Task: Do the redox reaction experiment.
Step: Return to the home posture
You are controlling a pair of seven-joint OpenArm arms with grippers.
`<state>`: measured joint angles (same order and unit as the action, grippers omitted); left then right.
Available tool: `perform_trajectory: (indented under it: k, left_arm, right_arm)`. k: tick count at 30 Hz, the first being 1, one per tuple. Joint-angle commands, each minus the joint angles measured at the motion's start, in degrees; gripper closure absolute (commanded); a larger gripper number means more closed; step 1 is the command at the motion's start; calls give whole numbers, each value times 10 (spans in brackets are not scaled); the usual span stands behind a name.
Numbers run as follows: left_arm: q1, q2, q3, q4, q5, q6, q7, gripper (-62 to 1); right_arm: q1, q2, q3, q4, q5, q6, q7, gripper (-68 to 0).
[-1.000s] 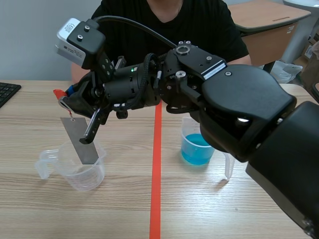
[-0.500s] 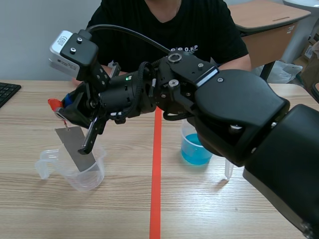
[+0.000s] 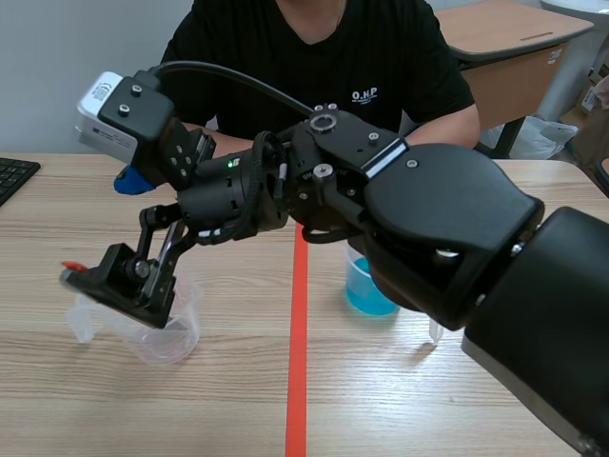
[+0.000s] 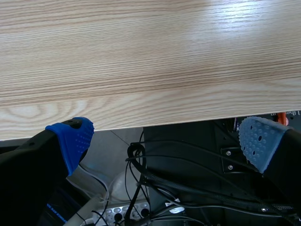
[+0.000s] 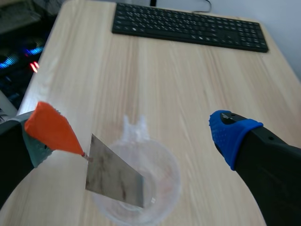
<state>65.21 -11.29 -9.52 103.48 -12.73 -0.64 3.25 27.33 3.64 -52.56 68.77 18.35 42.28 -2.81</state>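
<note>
My right gripper (image 3: 105, 228) reaches across to the table's left side and stands open over a clear plastic beaker (image 3: 176, 333). In the right wrist view the gripper (image 5: 129, 136) has its fingers wide apart. A grey metal sheet (image 5: 113, 176) leans tilted inside the beaker (image 5: 162, 193). The sheet's orange tag (image 5: 49, 129) lies against one fingertip and shows in the scene view as the orange tag (image 3: 71, 266). A second beaker of blue liquid (image 3: 366, 290) stands right of the red line, partly hidden by the arm. My left gripper (image 4: 164, 141) is open at the table's edge and holds nothing.
A person in a black shirt (image 3: 314, 57) sits across the table. A black keyboard (image 5: 188, 26) lies at the far left, also visible as the keyboard (image 3: 14, 176). The blue beaker has a clear handle. Cables (image 4: 155, 183) hang under the table edge.
My right gripper has opened and let go of the metal sheet, which dropped lower into the clear beaker. The arm shifted left and down.
</note>
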Motion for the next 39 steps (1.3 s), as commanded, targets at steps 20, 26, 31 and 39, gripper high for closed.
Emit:
perform_trajectory:
  k: [20,26,31,39]
  left_arm:
    - [3,0,2,4,-4,-1,-6,-623]
    - [3,0,2,4,-4,-1,-6,-623]
    - [3,0,2,4,-4,-1,-6,-623]
    - [3,0,2,4,-4,-1,-5,-623]
  right_arm:
    - [-78,153,-14,277,68,-54,54,-679]
    - [-103,262,-7,345,90,-122,72,-679]
    - [-138,338,36,354,143,-165,88,-679]
    - [-251,412,197,356,184,-188,88,-679]
